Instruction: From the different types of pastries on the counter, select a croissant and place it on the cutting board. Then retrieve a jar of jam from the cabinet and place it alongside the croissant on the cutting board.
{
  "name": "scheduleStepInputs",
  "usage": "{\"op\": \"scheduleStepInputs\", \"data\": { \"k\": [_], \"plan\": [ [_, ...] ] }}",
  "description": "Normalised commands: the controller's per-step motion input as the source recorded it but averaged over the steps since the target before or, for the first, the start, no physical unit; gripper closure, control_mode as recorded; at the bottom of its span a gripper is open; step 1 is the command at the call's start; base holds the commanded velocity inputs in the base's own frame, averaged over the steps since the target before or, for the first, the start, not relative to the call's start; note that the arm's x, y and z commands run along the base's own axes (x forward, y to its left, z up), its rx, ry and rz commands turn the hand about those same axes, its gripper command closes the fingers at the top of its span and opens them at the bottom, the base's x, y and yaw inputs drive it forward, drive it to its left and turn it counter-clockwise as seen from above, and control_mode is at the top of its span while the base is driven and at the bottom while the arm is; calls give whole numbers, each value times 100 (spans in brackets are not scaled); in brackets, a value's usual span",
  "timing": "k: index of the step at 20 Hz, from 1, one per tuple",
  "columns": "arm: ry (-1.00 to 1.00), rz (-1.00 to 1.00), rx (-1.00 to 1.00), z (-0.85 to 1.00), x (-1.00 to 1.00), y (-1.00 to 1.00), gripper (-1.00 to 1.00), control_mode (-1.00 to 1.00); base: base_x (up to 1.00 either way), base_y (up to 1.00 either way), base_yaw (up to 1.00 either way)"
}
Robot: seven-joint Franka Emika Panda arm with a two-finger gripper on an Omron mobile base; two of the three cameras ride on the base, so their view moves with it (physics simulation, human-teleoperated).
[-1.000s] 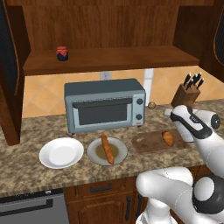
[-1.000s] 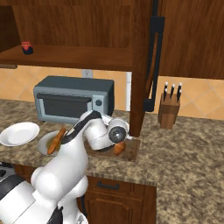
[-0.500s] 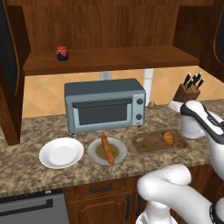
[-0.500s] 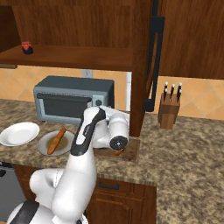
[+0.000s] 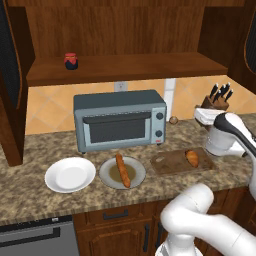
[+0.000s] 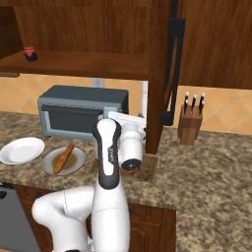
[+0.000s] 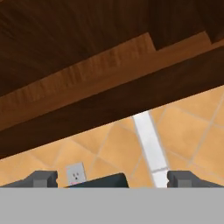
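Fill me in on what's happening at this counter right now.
A white robot arm is partway through a two-step job. The croissant already lies on the cutting board, so that step looks done. The jar of jam sits untouched on the cabinet shelf, far left. The claw is open and empty, raised above the board and looking at the shelf's underside and the tiled wall. The long bread stick lies on its plate beside an empty white plate, in front of the toaster oven.

no text, label, brand or number can be read on anything in these views, on any surface.
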Motion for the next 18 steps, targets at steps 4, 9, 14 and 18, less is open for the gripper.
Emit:
{"op": "scheduleStepInputs", "data": {
  "k": [4,9,14,18],
  "plan": [
    [-17,-5,0,21,0,43,-100,-100,0,0,0],
    [-12,-5,0,13,0,59,-100,-100,0,0,0],
    [-14,-6,0,23,-2,55,-100,-100,0,0,0],
    [-13,-5,0,24,-1,53,-100,-100,0,0,0]
  ]
}}
